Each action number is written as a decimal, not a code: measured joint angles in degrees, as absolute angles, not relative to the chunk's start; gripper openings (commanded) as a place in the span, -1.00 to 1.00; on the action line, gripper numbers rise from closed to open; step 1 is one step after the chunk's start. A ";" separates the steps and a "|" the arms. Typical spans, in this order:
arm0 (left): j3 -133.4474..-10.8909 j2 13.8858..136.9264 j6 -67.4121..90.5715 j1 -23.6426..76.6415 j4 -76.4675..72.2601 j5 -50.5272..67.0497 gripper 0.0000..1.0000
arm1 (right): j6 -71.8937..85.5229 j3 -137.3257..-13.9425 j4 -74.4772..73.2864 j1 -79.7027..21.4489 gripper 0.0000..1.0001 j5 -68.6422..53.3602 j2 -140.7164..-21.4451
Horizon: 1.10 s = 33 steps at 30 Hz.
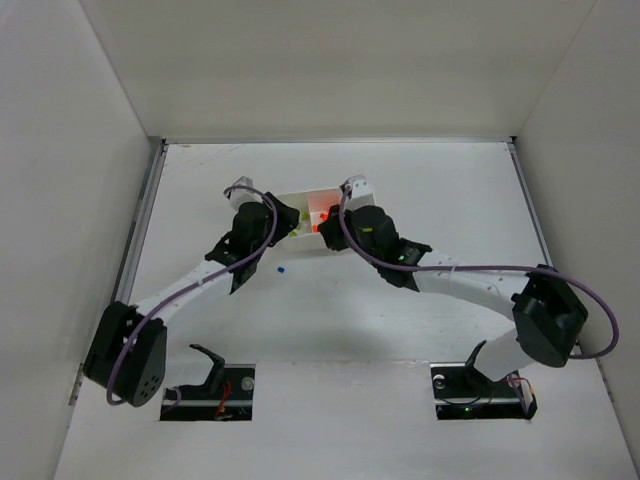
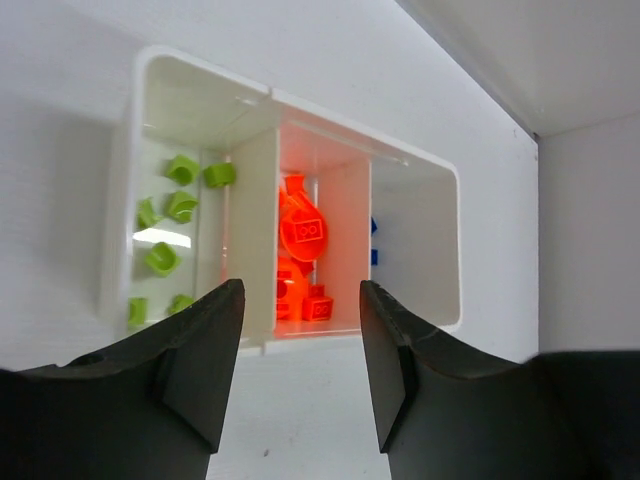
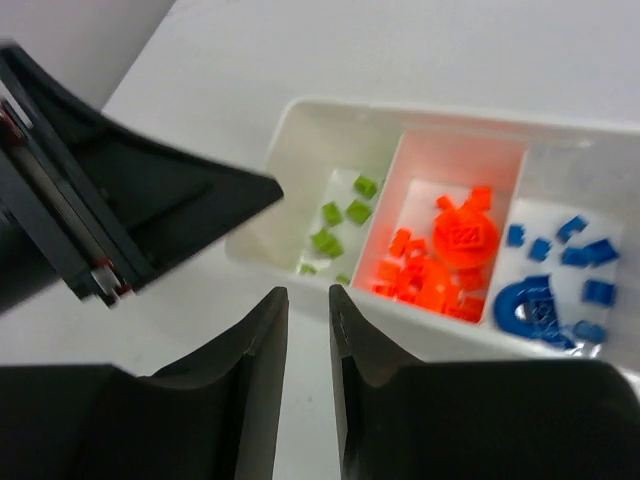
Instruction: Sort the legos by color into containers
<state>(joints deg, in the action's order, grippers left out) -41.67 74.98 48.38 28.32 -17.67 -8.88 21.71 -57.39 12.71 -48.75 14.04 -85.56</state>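
Observation:
The white tray [image 1: 300, 199] lies mid-table with three compartments. In the right wrist view its rim [image 3: 330, 105] frames lime green legos [image 3: 340, 215] on the left, orange legos [image 3: 440, 260] in the middle and blue legos [image 3: 560, 290] on the right. The left wrist view shows the green legos [image 2: 170, 210], the orange ones [image 2: 300, 235] and a sliver of blue [image 2: 373, 240]. My left gripper [image 2: 300, 310] is open and empty, just short of the tray's near wall. My right gripper [image 3: 307, 300] has a narrow gap with nothing in it, near the tray's front.
One loose blue lego [image 1: 282, 268] lies on the white table in front of the tray, beside the left arm. The left gripper's black body [image 3: 130, 220] sits close to the right gripper. White walls enclose the table on three sides.

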 measured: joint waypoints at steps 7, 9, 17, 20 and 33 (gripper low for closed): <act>-31.59 60.90 45.91 25.41 -16.21 -15.99 -0.07 | 22.55 -54.43 13.23 -58.00 -0.17 13.54 -95.57; -29.10 57.12 45.89 23.75 -14.92 -17.52 -0.07 | 22.28 -55.20 13.08 -59.79 -0.10 13.23 -100.25; -21.63 45.60 47.11 15.55 -7.29 -19.68 -0.06 | 21.15 -64.49 13.39 -60.71 -0.08 13.39 -113.51; -20.10 43.75 47.75 13.43 -5.96 -19.07 -0.06 | 20.73 -67.11 13.76 -60.69 -0.08 13.74 -115.63; -17.78 43.51 48.99 11.11 -5.50 -15.46 -0.06 | 16.56 -72.77 14.63 -60.66 -0.42 17.39 -120.70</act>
